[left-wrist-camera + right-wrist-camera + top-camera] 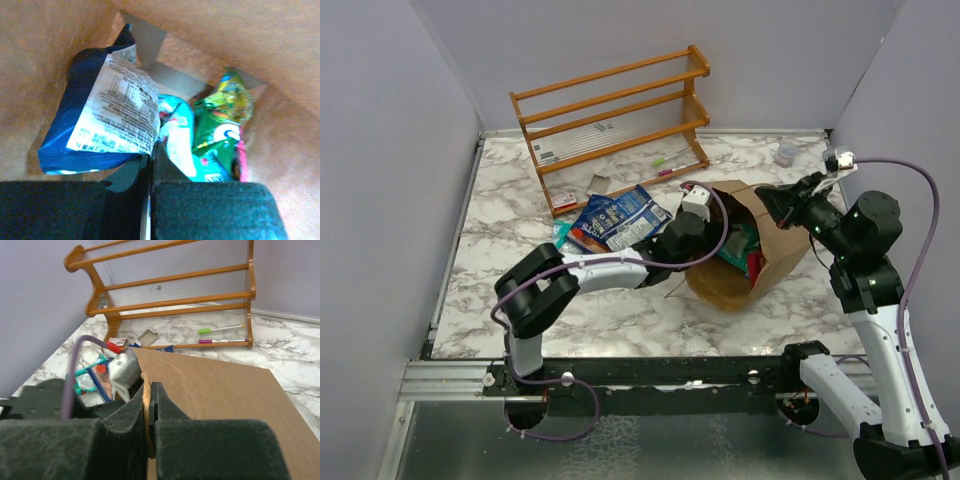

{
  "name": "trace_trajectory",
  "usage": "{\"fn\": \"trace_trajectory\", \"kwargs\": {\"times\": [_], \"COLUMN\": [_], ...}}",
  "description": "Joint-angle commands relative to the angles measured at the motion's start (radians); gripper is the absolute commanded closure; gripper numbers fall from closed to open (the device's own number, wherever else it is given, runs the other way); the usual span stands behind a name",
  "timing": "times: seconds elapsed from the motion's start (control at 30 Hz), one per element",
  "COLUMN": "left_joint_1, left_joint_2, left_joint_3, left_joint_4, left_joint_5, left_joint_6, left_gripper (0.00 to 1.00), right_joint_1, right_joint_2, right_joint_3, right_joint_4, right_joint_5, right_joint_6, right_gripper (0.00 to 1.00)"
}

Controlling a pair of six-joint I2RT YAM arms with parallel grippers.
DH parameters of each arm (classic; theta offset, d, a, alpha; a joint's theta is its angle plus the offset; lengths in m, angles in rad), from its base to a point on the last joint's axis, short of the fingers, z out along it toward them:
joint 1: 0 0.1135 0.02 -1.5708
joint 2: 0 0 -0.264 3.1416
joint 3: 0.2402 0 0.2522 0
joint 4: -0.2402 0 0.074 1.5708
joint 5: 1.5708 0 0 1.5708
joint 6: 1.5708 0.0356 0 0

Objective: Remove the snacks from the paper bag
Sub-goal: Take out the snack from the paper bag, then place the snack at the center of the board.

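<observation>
Left arm reaches low across the table (490,240) into the mouth of the paper bag (782,245). Left gripper (151,150) is pressed together, pinching a corner of the blue-and-white packet (100,120) inside, with the teal and green packets (200,140) beside it. Right gripper (149,390) is clamped on the bag's rim. Other snacks (615,220) lie outside, near the wooden rack (610,110).

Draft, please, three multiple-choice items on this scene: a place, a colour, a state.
1. Where is the left gripper? A on bare marble; B inside the paper bag; C against the wall.
2. What colours are the markers under the wooden rack? A green and pink; B black and yellow; C blue and orange.
3. How is the right gripper? A wide open; B shut on a marker; C shut on the bag's rim.
1 B, brown walls surround it and the blue packet it pinches; 2 A, plain from the right wrist; 3 C, paper sits between its closed fingers.
</observation>
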Motion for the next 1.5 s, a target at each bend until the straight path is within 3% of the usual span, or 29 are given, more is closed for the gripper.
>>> {"fn": "trace_trajectory", "kwargs": {"times": [0.0, 0.37, 0.57, 0.67, 0.9, 1.07, 1.47], "left_joint_1": [-0.004, -0.004, -0.004, -0.004, -0.002, -0.001, 0.0], "left_joint_2": [-0.143, -0.334, -0.499, -0.615, -0.883, -1.038, -1.081], "left_joint_3": [-0.044, -0.141, -0.246, -0.322, -0.392, -0.44, -0.522], "left_joint_4": [0.064, 0.067, 0.077, 0.054, -0.164, -0.173, -0.123], "left_joint_5": [0.152, 0.36, 0.575, 0.589, 0.298, 0.081, -0.226], "left_joint_6": [-0.012, 0.023, 0.155, 0.215, 0.328, 0.319, 0.188], "left_gripper": [1.0, 1.0, 1.0, 1.0, 1.0, 1.0, 1.0], "right_joint_1": [0.002, 0.002, 0.002, 0.002, 0.002, 0.002, 0.002], "right_joint_2": [-0.025, -0.083, -0.137, -0.16, -0.187, -0.19, -0.233], "right_joint_3": [-0.021, -0.042, -0.051, -0.059, -0.072, -0.078, -0.086], "right_joint_4": [0.036, 0.024, 0.012, 0.016, 0.023, 0.02, -0.003], "right_joint_5": [0.09, 0.223, 0.328, 0.368, 0.432, 0.458, 0.485], "right_joint_6": [0.018, 0.054, 0.063, 0.067, 0.075, 0.084, 0.07], "right_gripper": [0.98, 0.98, 0.98, 0.98, 0.98, 0.98, 0.98]}}
